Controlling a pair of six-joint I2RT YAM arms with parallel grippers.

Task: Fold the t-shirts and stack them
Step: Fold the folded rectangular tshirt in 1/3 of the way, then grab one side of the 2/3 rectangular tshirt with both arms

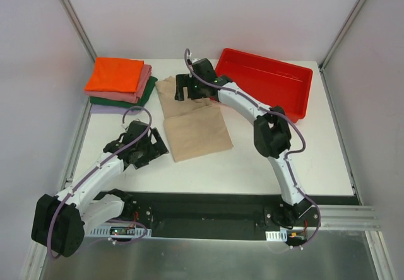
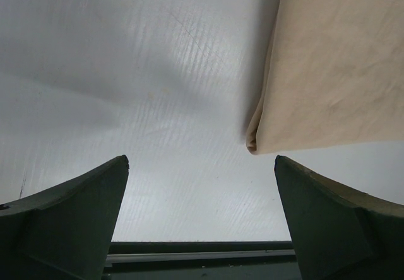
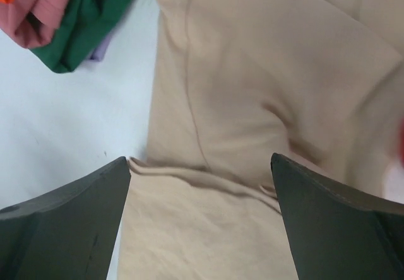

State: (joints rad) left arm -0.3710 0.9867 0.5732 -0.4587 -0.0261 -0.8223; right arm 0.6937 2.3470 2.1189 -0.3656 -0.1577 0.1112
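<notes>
Above beige t-shirt (image 3: 252, 72), R gripper (image 3: 200, 159) spread wide, empty; L gripper (image 2: 201, 159) same, nr its corner

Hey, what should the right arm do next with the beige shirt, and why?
Probably lower the right gripper and pinch the far part of the beige shirt. Its jaws stand open above that cloth, holding nothing, and the shirt looks only partly folded, not yet on the stack of folded shirts beside it.
</notes>
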